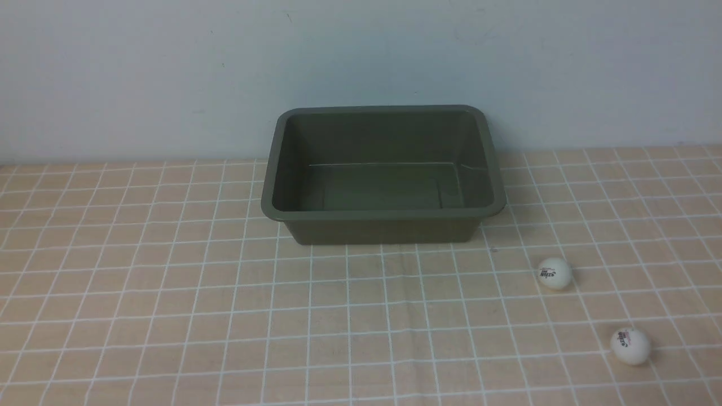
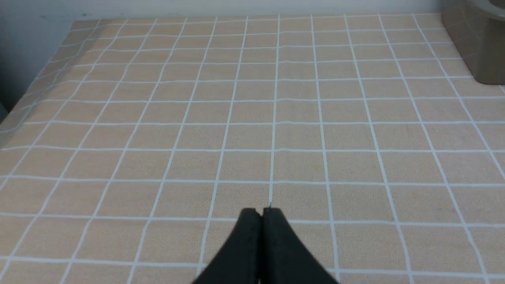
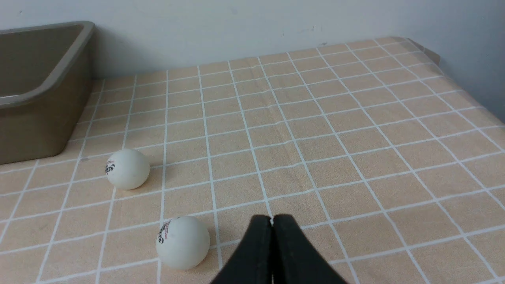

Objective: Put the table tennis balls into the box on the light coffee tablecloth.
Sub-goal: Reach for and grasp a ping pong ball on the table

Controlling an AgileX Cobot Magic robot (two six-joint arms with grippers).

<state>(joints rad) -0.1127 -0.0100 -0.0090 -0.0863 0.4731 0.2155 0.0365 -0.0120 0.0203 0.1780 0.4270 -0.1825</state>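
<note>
The dark olive-green box [image 1: 282, 169] stands empty at the back middle of the light coffee tablecloth [image 1: 169, 316]. Two white table tennis balls lie on the cloth to its right: one [image 1: 554, 273] nearer the box, one [image 1: 630, 345] closer to the front edge. In the right wrist view they show as the far ball [image 3: 128, 169] and the near ball [image 3: 182, 242]. My right gripper [image 3: 272, 221] is shut and empty, held well above the cloth. My left gripper [image 2: 262, 212] is shut and empty over bare cloth. Neither gripper shows in the front view.
A pale wall runs behind the box. The box's corner [image 2: 481, 47] shows in the left wrist view, and its side wall [image 3: 35, 122] in the right wrist view. The cloth's right edge [image 3: 465, 75] drops off by a wall.
</note>
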